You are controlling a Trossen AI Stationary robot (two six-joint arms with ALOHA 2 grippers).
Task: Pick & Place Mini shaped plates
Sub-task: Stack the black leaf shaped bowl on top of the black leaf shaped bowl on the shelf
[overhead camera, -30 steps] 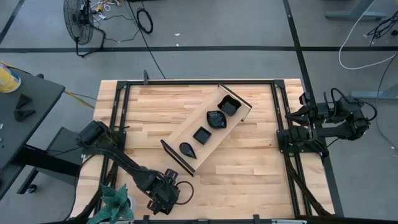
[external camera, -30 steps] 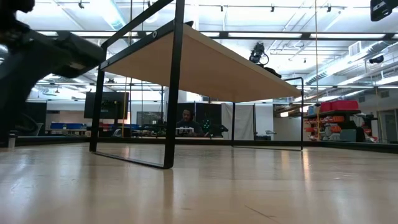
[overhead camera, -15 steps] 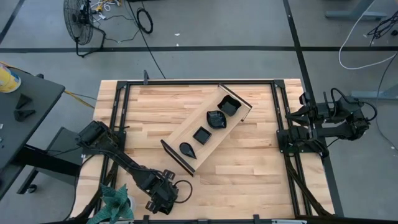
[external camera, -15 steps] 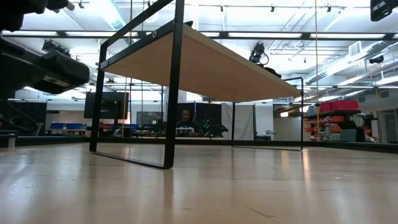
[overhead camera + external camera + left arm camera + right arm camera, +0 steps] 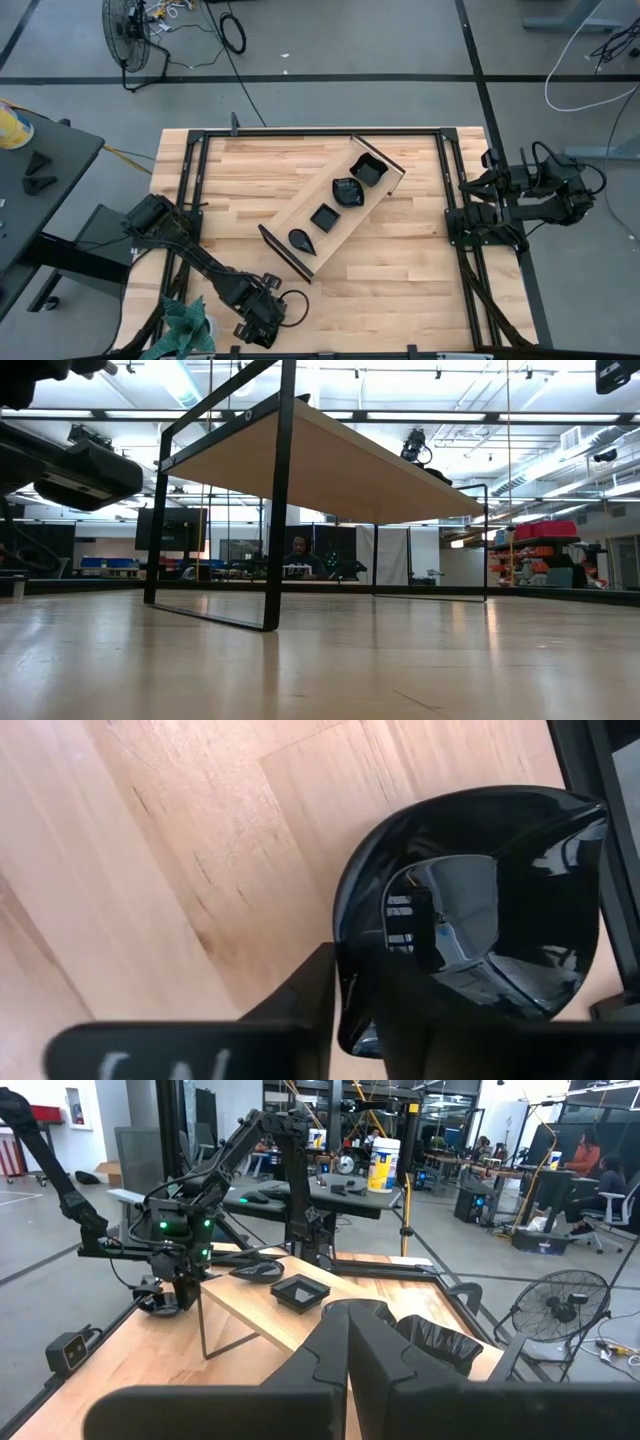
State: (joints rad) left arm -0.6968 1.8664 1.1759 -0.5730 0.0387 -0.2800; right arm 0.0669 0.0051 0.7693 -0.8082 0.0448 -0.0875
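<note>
I have the left hand [image 5: 262,318] low at the near left corner of the bench [image 5: 400,260], about seven o'clock from the wood tray [image 5: 300,215]. In the left wrist view its fingers [image 5: 320,985] are closing on the rim of one shiny black plate [image 5: 480,910], one finger on the outside and one inside the bowl. The plate sits right by the black frame rail [image 5: 600,780].

Four more little black plates lie in a row inside the tray, which sits tilted in the middle of the bench. A teardrop plate [image 5: 300,239] is at the near end, then a small square plate [image 5: 325,215], then a wavy plate [image 5: 347,190], and a bigger square plate [image 5: 367,171] at the far end.

The right hand [image 5: 350,1330] waits at the right edge of the bench, at three o'clock from the tray. Its fingers are pressed together with nothing between them.
</note>
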